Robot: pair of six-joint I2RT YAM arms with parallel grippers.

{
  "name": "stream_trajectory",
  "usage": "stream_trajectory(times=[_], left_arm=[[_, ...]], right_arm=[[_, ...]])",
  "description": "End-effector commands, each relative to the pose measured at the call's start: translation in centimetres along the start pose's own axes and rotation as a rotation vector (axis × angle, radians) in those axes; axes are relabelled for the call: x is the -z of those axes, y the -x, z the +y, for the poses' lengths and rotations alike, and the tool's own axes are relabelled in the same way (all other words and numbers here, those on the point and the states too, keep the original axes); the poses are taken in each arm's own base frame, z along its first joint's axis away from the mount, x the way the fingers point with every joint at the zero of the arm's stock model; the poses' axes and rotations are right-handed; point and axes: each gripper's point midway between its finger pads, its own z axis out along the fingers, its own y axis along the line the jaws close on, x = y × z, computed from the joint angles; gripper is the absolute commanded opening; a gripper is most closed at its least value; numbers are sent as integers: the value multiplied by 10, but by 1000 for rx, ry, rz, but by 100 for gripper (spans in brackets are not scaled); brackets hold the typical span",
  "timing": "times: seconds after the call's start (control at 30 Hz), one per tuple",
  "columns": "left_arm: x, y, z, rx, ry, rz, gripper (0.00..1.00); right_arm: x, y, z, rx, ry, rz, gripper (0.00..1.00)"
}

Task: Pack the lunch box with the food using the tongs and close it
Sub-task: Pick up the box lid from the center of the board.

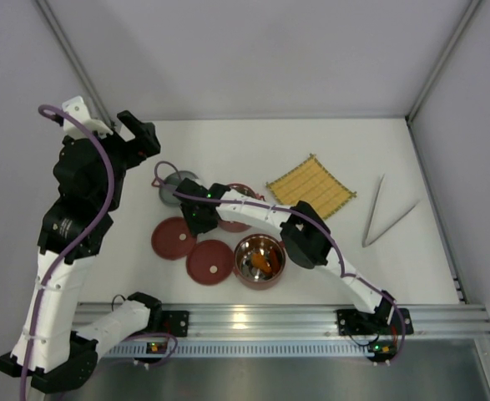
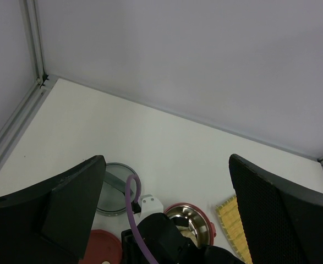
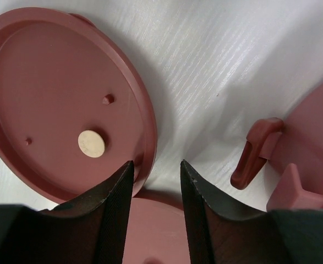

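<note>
The lunch box shows as two maroon steel-lined bowls. The near bowl (image 1: 260,261) holds orange food (image 1: 264,264). The far bowl (image 1: 239,194) (image 2: 192,219) lies partly under my right arm, with a pale piece in it. Two flat maroon lids (image 1: 173,238) (image 1: 210,262) lie left of the bowls. My right gripper (image 1: 194,227) (image 3: 156,165) hangs open just above where the two lids meet, with the rim of the pale-dotted lid (image 3: 67,104) between its fingers. The tongs (image 1: 386,213) lie at the far right. My left gripper (image 1: 138,132) (image 2: 167,159) is raised at the back left, wide open and empty.
A yellow woven mat (image 1: 311,187) (image 2: 233,226) lies between the far bowl and the tongs. A grey round disc (image 1: 176,187) (image 2: 116,187) sits behind the lids. A bowl's side handle (image 3: 256,152) shows right of my right fingers. Enclosure walls ring the table.
</note>
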Motion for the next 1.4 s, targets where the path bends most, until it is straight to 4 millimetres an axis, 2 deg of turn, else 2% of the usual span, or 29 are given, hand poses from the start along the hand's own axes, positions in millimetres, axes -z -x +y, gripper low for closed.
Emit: stream_trajectory(times=[0.0,0.3,0.63,0.77,0.97,1.07,1.27,1.37], left_arm=[[3,4,1,-9,-4,-13,99],[2,4,1,-9,-5,-15,99],[2,2,4,-17,6,-15,99],[0,0,3,-18,6,-12,99],[0,1,4,-21,11,-17,99],[-1,0,4,-25,12,-13,99],[-1,-1,5,-26,14,-13,99],[-3,-2,4,-25,10,-10,99]], right_arm=[[-3,7,22,-6,60,-43,39],[-8,5,27,-22,89,-35,34],[-4,6,33,-36,121,-33,13],[6,13,33,-49,126,-52,10],[31,28,38,-65,158,-95,7],[49,38,47,-70,196,-121,7],[97,65,60,-83,278,-204,6],[114,74,59,-97,295,-227,6]])
